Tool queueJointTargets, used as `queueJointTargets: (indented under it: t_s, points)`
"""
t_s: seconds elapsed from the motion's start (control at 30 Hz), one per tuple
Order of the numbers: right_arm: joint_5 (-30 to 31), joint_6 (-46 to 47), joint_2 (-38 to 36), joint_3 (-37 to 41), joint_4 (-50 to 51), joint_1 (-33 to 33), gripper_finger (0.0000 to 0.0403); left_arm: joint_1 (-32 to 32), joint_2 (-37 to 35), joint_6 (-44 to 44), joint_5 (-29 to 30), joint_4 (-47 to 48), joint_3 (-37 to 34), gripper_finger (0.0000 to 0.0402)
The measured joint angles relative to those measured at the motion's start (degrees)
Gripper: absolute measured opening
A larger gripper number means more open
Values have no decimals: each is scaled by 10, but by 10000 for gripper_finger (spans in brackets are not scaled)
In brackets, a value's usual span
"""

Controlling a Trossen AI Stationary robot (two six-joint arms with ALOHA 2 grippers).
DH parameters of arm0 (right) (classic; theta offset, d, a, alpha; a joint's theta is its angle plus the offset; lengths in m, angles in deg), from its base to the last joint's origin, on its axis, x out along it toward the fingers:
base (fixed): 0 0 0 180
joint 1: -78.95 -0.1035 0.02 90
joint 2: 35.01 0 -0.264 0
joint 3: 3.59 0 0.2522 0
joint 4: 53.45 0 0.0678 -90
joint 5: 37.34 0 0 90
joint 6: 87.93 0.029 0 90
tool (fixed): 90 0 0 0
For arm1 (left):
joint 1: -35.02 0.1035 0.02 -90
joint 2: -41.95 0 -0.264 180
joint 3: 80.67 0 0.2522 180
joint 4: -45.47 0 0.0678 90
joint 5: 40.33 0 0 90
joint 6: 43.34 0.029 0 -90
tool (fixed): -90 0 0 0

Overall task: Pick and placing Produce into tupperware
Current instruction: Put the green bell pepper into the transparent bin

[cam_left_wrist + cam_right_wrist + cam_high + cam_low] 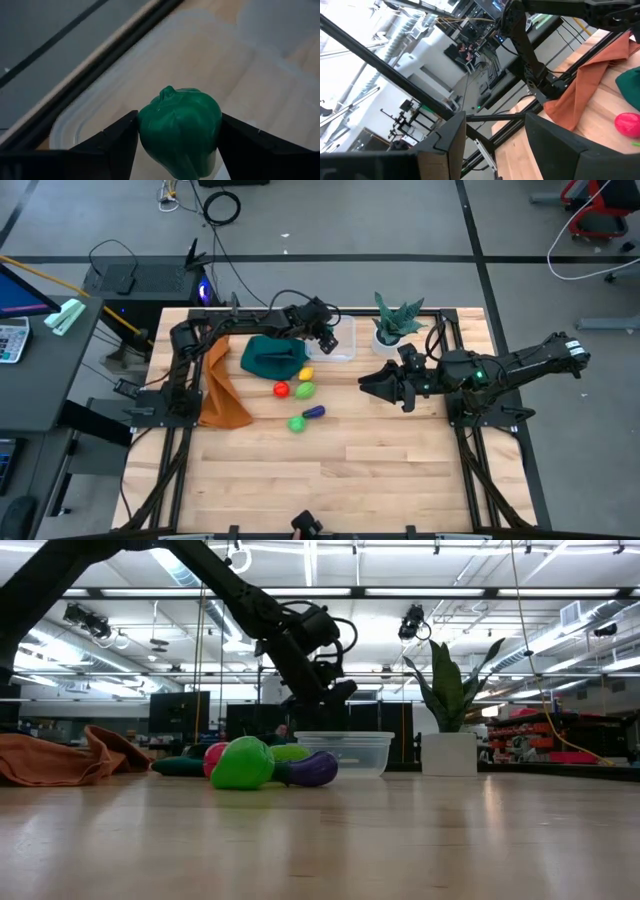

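Note:
My left gripper [326, 332] hangs over the clear square tupperware [341, 340] near the table's far edge and is shut on a dark green toy pepper [180, 125]. The low view shows this gripper [325, 690] above the tupperware's rim [345, 736]. On the table lie a red toy [282, 389], a yellow one [307, 373], a light green one [305, 390], a brighter green one [297, 423] and a purple one [314, 412]. My right gripper [385, 385] is open, to the right of the produce, touching nothing. My left gripper pinches the dark green pepper by its two opposite sides [145, 132], one finger [117, 137] on each flank. Its stem nub [167, 92] points away from the wrist. The pepper is lifted clear, with the tupperware's floor [150, 65] showing beyond it.
A dark green cloth [272, 358] lies just left of the tupperware and an orange cloth [222, 385] farther left. A potted plant in a white pot [392, 325] stands right of the tupperware. The near half of the wooden table [320, 480] is bare.

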Motion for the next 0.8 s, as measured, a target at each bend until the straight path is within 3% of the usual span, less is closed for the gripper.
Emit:
queueJointTargets:
  t_s: [0.4, 0.8]
  points:
    - [0, 4, 0, 0, 0, 0, 167, -3, 0, 103, 1, 13, 0, 247]
    - [3, 5, 0, 0, 0, 0, 167, 0, 13, 118, -12, 36, 0, 249]
